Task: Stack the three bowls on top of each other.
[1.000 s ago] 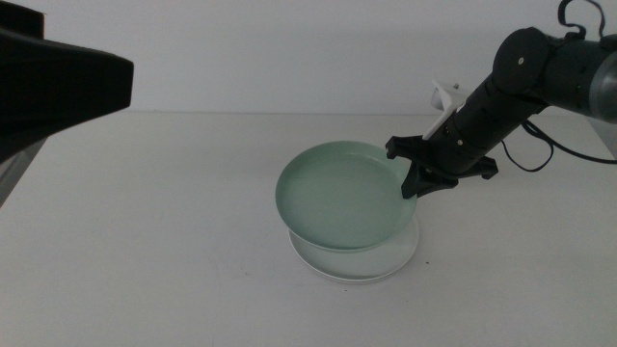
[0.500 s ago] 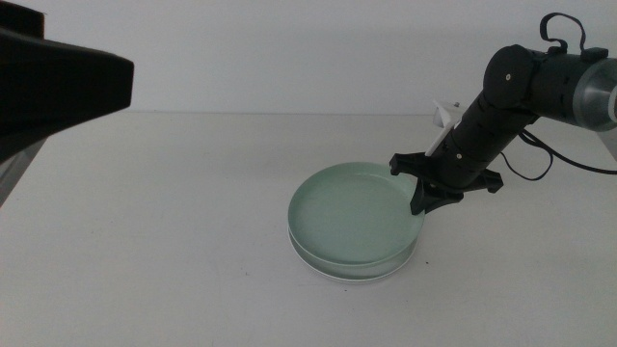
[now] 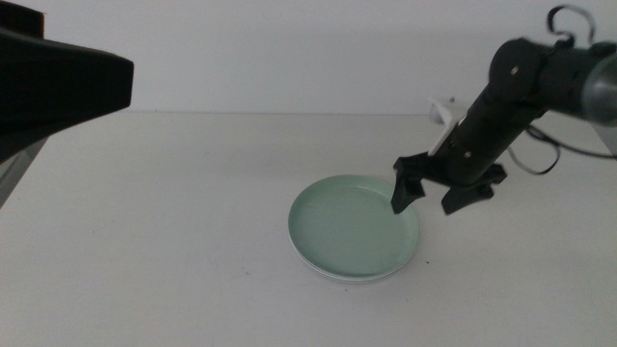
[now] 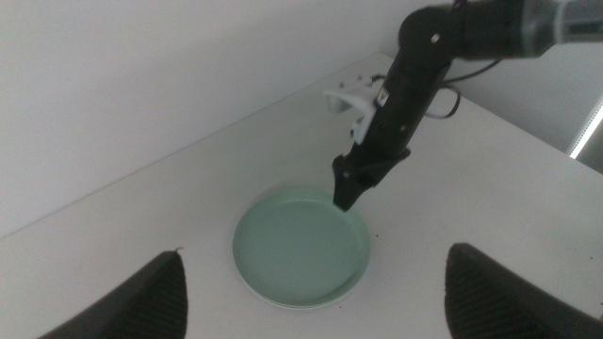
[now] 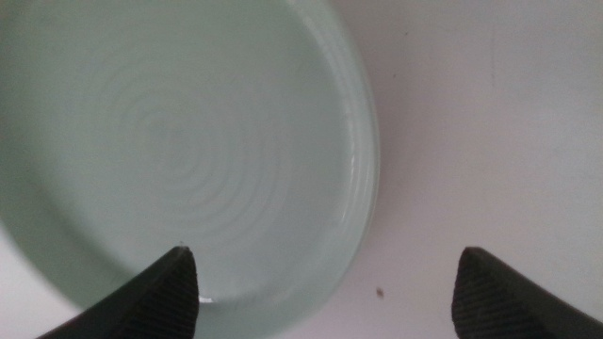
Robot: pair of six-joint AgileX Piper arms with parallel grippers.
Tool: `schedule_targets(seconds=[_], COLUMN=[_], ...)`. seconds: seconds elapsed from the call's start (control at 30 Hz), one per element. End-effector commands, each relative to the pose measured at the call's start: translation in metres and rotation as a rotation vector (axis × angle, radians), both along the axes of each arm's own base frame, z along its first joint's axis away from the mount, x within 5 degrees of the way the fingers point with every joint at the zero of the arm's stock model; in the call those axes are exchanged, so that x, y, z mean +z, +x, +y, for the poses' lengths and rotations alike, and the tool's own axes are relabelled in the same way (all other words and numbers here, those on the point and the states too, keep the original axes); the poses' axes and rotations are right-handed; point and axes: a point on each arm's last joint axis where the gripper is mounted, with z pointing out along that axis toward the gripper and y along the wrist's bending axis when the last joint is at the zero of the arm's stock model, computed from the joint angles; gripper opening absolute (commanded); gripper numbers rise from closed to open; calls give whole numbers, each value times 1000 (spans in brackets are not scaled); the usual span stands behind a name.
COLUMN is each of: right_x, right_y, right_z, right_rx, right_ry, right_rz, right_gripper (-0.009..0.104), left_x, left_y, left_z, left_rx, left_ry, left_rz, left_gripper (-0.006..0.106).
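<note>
A pale green bowl [image 3: 353, 224] lies flat on a white bowl, of which only a thin rim [image 3: 349, 279] shows beneath it. My right gripper [image 3: 432, 197] hovers at the stack's far right edge, open, with nothing between its jaws. In the right wrist view the green bowl [image 5: 179, 151] fills the picture just beyond the spread right gripper [image 5: 330, 256]. The left gripper [image 4: 314, 252] hangs high above the table, open and empty, looking down on the green bowl [image 4: 300, 247] and the right gripper [image 4: 353, 185].
A small white bracket [image 3: 444, 109] is mounted on the right arm's wrist, with a dark cable beside it. The left arm's dark bulk [image 3: 58, 82] fills the upper left of the middle view.
The right gripper lowered the tilted green bowl flat onto the white bowl, then opened and let go. It now sits flat on the white bowl. The left arm stayed still.
</note>
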Motion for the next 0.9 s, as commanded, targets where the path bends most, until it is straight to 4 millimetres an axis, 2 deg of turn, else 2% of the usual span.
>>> schedule_targets(seconds=[0.0, 0.17, 0.27, 0.37, 0.47, 0.57, 0.63, 0.73, 0.87], right_x=[32, 116, 165, 197, 202, 195, 184, 175, 178], right_y=[-8, -35, -65, -103, -138, -171, -185, -197, -203], right_z=[-10, -45, -69, -83, -91, -98, -102, -104, -105], right_rx=[36, -55, -120, -172, -186, -201, -210, -225, -254], right_ry=[-3, 2, -11, 11, 13, 22, 25, 38, 64], right_rz=[-72, -304, -480, -643, -747, -828, -867, -927, -937], right_gripper=[92, 92, 92, 92, 92, 92, 92, 92, 92], left_x=[1, 1, 1, 1, 1, 1, 1, 1, 1], left_y=[0, 0, 0, 0, 0, 0, 0, 0, 0], left_z=[0, 0, 0, 0, 0, 0, 0, 0, 0], left_rx=[0, 0, 0, 2, 3, 3, 3, 3, 3], left_ry=[-13, -13, -13, -16, -17, -17, -17, -17, -17], left_rz=[-8, -8, -8, -5, -4, -4, -4, -4, -4], left_gripper=[94, 94, 94, 94, 94, 94, 94, 94, 94])
